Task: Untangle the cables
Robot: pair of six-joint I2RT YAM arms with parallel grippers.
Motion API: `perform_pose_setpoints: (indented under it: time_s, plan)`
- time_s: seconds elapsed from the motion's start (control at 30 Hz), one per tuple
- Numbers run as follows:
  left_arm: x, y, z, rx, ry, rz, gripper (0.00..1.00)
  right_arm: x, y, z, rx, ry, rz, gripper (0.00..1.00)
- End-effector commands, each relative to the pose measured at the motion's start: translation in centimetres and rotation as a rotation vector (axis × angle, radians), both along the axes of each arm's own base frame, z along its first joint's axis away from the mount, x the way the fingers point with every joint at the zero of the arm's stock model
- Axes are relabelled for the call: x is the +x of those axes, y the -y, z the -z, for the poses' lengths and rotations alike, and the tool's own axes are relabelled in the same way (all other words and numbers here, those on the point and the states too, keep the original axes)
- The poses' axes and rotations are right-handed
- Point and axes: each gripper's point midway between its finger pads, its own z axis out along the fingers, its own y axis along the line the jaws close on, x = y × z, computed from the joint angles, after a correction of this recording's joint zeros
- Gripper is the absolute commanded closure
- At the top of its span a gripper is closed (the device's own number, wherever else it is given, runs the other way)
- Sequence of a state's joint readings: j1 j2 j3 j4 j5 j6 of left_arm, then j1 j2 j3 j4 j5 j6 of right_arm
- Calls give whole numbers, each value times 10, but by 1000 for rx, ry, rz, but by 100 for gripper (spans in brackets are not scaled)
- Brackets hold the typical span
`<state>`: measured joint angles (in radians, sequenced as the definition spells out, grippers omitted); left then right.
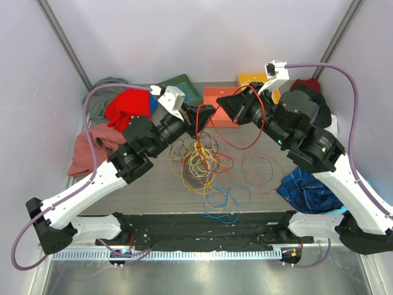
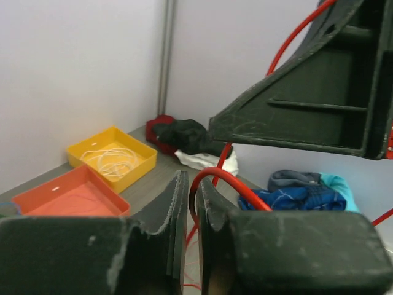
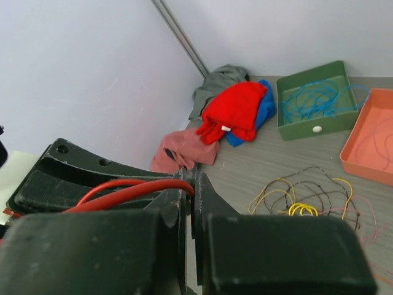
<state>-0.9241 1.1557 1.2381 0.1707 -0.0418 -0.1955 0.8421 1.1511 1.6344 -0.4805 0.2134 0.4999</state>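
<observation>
The left gripper [image 1: 210,110] and right gripper [image 1: 220,102] meet tip to tip above the far middle of the table [image 1: 153,184]. A red cable [image 1: 198,129] runs between them and sags in a loop toward the right. The right gripper's jaws are pressed together on it. The left gripper's jaws stand a slit apart with the red cable in the gap, and I cannot tell whether they grip it. The other cables [image 1: 199,161] — yellow, orange, brown, blue — lie tangled on the table just nearer, in the middle.
</observation>
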Motion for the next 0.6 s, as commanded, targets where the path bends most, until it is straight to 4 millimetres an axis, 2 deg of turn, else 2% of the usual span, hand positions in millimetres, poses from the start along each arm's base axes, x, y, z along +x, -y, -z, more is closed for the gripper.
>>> perform_pose_setpoints:
  time_s: [0.0,0.03,0.17,0.23,0.4,0.57]
  plan:
    - [-26,2,-31,-128,94,127,82,-11,1,-15,31,8,-39,99]
    - [-28,2,-32,-139,98,139,79,-10,1,-14,26,5,-36,99]
    - [-37,4,-22,-144,109,182,54,-6,-3,-7,-5,-19,-34,99]
    - [-40,6,-16,-135,110,201,48,-5,-3,-8,-12,-17,-31,99]
    - [-40,7,-7,-131,96,204,43,1,-2,-3,-38,-24,-2,99]
    - [-35,-7,-6,-141,96,140,40,4,8,1,-69,-22,45,99]
